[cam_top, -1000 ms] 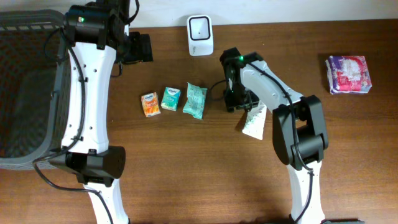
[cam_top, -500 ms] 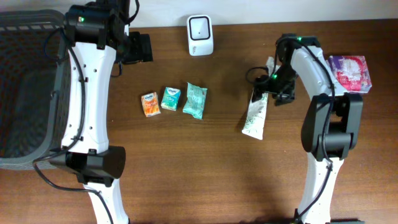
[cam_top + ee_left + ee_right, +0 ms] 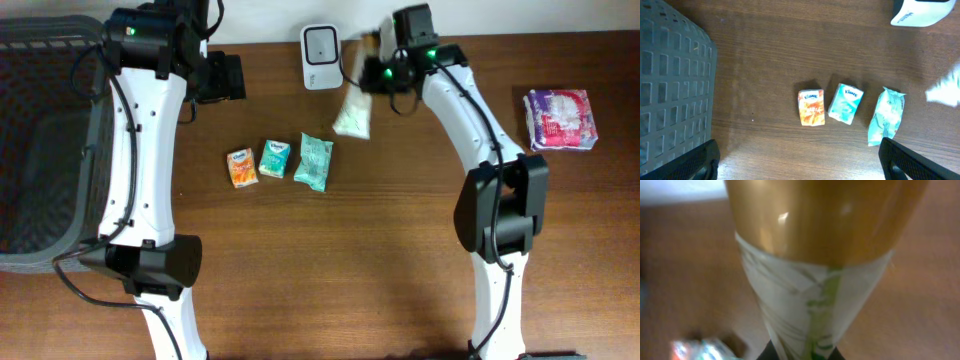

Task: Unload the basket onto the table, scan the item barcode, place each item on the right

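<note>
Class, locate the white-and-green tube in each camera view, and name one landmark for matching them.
Overhead: tube top centre, lower right of the scanner.
Left wrist: tube blurred at the right edge.
Right wrist: tube fills the centre.
Landmark: the scanner, top right in the left wrist view.

Orange pack [image 3: 811, 107] and teal pack [image 3: 846, 103] read "Kleenex".

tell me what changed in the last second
The right gripper closed on the tube, lifted it off the table right of centre and carried it left and toward the far edge, next to the scanner. The open left gripper, small packs, purple pack and basket stayed put.
</note>
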Robot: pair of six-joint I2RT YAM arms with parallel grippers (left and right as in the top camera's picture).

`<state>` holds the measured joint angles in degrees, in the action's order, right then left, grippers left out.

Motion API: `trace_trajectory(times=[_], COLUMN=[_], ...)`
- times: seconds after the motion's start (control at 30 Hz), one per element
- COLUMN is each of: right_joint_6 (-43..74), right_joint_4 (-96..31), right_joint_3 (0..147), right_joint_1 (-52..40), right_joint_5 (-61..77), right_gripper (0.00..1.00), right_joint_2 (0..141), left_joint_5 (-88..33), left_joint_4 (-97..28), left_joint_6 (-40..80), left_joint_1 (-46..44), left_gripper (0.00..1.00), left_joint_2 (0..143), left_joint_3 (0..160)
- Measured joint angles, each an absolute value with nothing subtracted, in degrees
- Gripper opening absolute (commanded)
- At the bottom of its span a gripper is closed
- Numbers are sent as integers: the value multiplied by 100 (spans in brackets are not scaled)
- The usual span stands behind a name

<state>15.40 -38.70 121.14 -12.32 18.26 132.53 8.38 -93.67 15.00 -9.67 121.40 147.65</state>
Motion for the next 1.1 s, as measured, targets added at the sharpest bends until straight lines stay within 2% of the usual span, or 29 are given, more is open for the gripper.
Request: trace_trajectory(times=[0.13,0.27,0.4,0.5,0.67,0.83,1.1], right_joint_6=[2320,2491,2845,3577,4311,4512,4305], right_joint_4=[-2322,-1743,-1796,-1791,-1793,-1879,-2095], right_joint_3=[12160,12162,12162,12162,12162,12162,12204], right_joint_1=[-1450,-1446,-1452,-1494,-1964,-2200,-1824], right_joint_5=[1822,1566,1579,1914,1907,1520,1507], right_gripper=[4,4,4,4,4,4,4], right_joint_2=[13260,13279,13380,13668,13861,13861,13858], left_joint_5=[838,838,838,838,838,840,840], left_joint_4=[-9360,-9365,-9365,-9365,-9365,-9365,-9367], left_joint_6=[1500,1500,1500,1500,1500,1500,1500], left_joint_1=[-967,-967,-967,-967,-967,-967,-967], left_gripper=[99,99,99,99,99,99,99], left_joint_2=[12140,12140,12140,12140,12140,12140,12140], left_joint_3=[14765,14765,14765,14765,14765,14765,14765])
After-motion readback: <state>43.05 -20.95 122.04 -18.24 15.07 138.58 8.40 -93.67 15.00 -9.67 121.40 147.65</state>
